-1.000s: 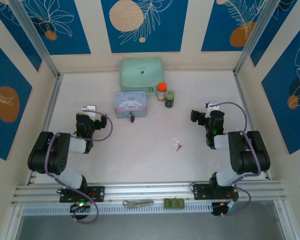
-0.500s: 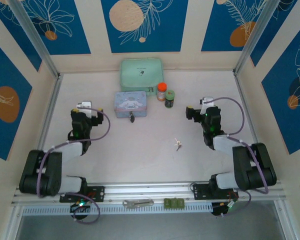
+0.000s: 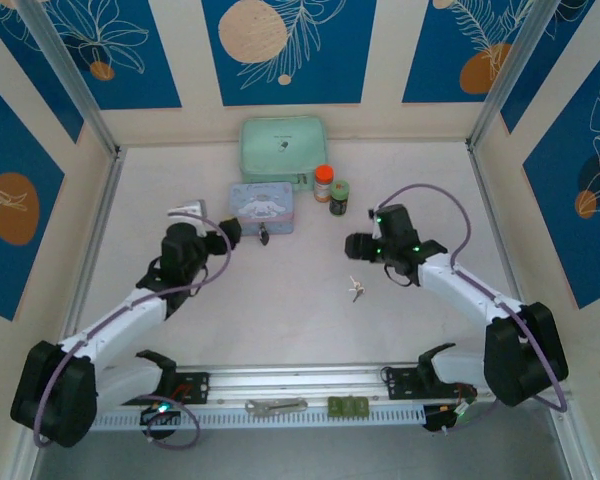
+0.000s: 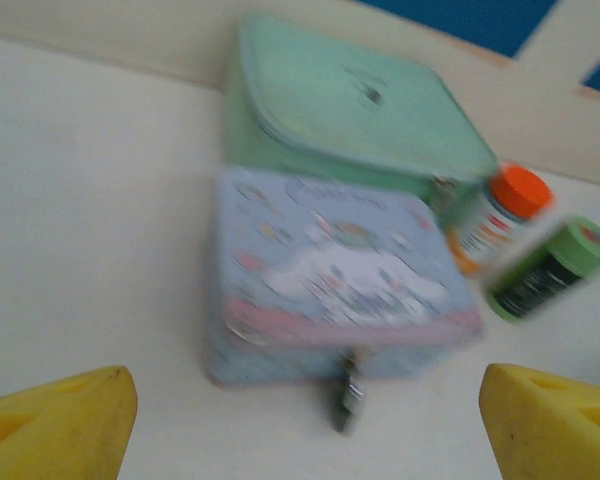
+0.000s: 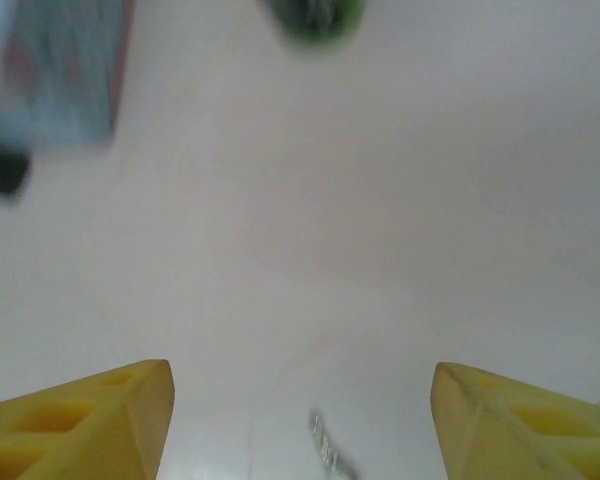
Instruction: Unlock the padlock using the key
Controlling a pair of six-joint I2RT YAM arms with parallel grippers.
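Padlock [image 3: 264, 237], white table [image 3: 280, 310], blue-patterned walls [image 3: 310, 60]

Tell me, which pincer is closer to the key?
Right. The right pincer is just beyond the key, open, with a small gap between them. The left pincer is far off to the key's left, beside the padlock.

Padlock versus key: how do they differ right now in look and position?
The padlock is dark and sits at the front face of the light blue tin; the key is pale silver and lies loose on the open table. The padlock is just ahead of the left claw, while the key is near the right claw. Both are tiny and ungripped.
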